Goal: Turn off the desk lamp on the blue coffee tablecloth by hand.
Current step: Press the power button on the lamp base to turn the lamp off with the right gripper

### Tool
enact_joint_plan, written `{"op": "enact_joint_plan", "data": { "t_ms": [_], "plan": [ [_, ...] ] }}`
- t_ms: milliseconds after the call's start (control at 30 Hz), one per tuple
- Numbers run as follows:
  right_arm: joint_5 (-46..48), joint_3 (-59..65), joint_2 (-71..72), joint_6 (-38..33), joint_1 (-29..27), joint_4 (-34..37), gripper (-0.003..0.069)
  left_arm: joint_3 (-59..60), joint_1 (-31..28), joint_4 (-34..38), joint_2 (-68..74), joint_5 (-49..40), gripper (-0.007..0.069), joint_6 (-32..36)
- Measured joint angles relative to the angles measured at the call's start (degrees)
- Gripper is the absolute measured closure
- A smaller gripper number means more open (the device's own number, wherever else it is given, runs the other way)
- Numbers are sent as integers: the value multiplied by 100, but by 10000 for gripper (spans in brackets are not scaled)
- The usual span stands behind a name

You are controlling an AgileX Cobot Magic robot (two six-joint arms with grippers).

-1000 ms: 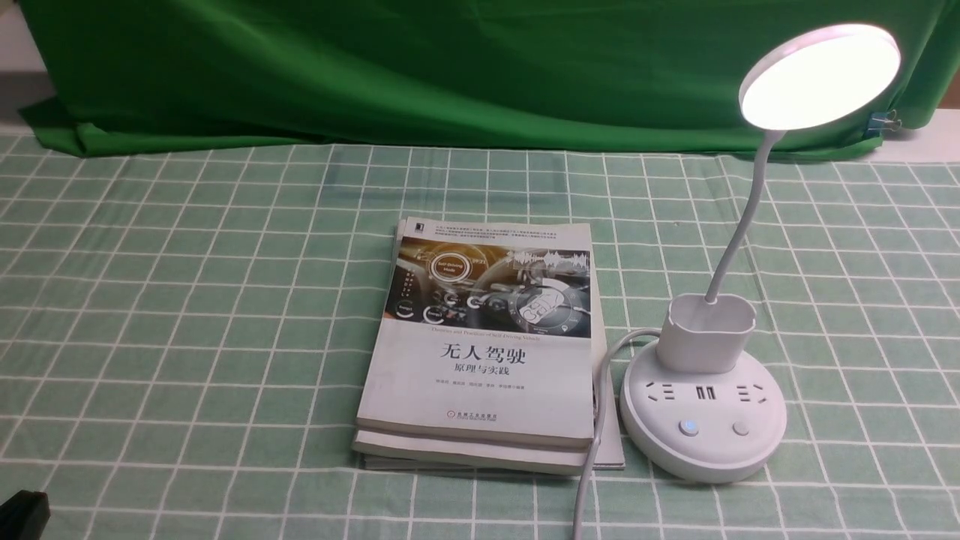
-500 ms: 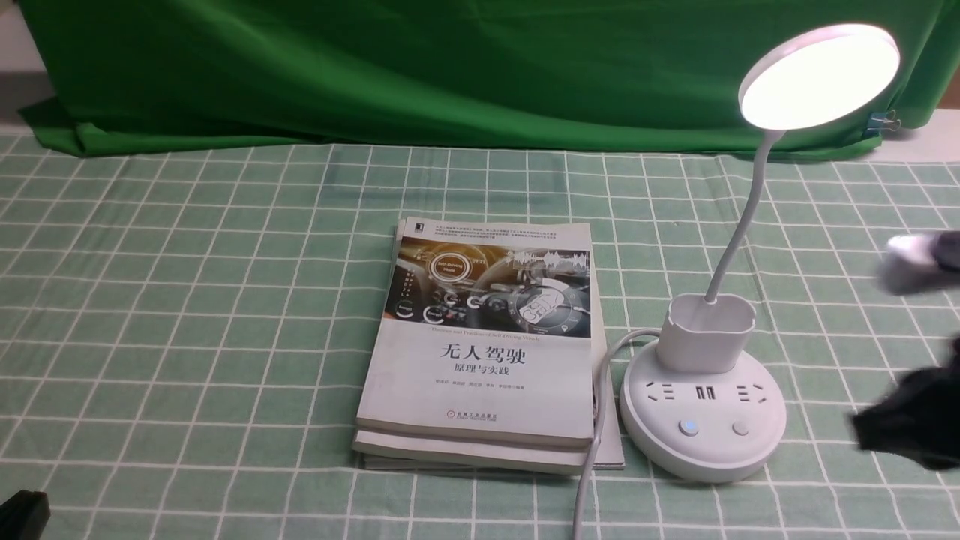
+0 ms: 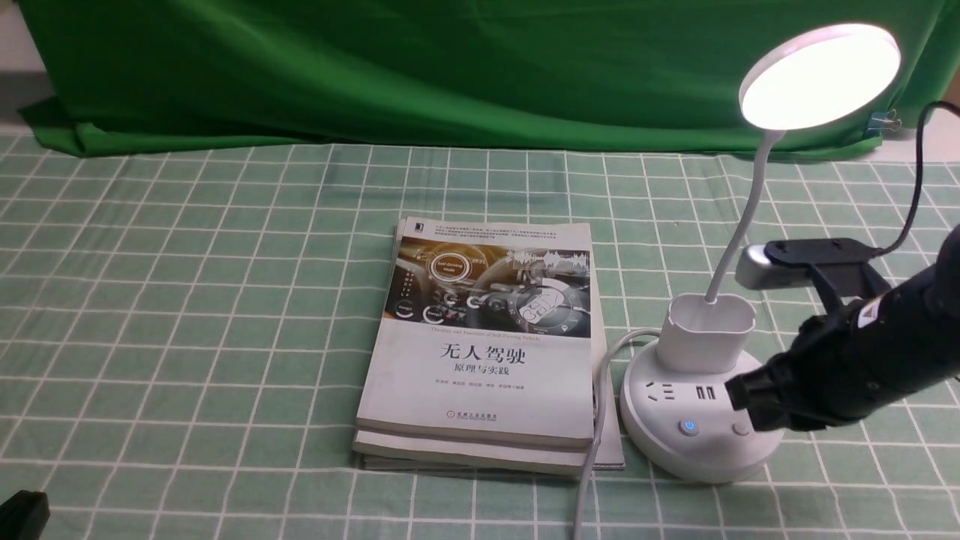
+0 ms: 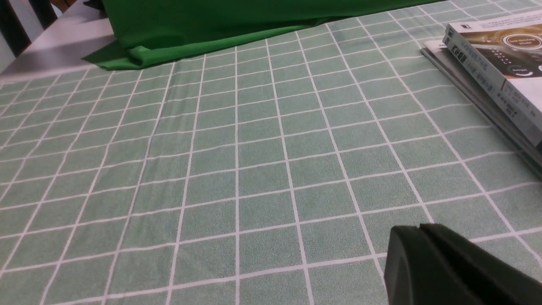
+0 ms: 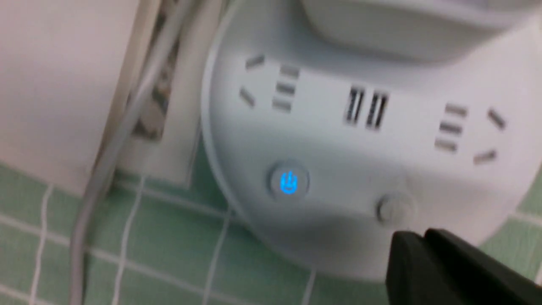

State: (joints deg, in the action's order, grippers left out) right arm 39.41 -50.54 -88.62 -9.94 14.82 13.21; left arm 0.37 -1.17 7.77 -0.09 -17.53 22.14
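The white desk lamp stands at the right on the checked tablecloth [image 3: 187, 315], its disc head [image 3: 819, 75] lit. Its round base [image 3: 675, 457] carries a blue-lit button [image 3: 688, 427] and a plain button [image 3: 740, 429]. My right gripper [image 3: 741, 401] is shut and empty, its tip over the base's right side, close to the plain button. In the right wrist view the shut tip [image 5: 417, 241] sits just short of the plain button [image 5: 391, 208]; the blue button [image 5: 288, 183] glows beside it. My left gripper [image 4: 417, 237] is shut and empty, low over the cloth at the front left corner [image 3: 22, 514].
A stack of books [image 3: 487, 352] lies just left of the lamp base. The lamp's white cable [image 3: 592, 450] runs between them to the front edge. A dark green backdrop cloth [image 3: 375, 67] hangs along the back. The lamp's cup holder [image 3: 706, 334] rises beside my right arm.
My right arm came in from the right edge and moved left and down to the lamp base. The lamp stays lit. The left gripper has not moved.
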Motion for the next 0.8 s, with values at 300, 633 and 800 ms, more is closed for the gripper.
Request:
{"op": "enact_joint_plan", "data": {
  "t_ms": [300,633,800],
  "plan": [
    [-95,-129,-281,-39,0,183,618,0,0,0,0,0,624,0],
    [-115,-196,-691,-45,0,216,618,0,0,0,0,0,624,0],
    [-25,-260,-697,-45,0,216,618,0,0,0,0,0,624,0]
  ]
}}
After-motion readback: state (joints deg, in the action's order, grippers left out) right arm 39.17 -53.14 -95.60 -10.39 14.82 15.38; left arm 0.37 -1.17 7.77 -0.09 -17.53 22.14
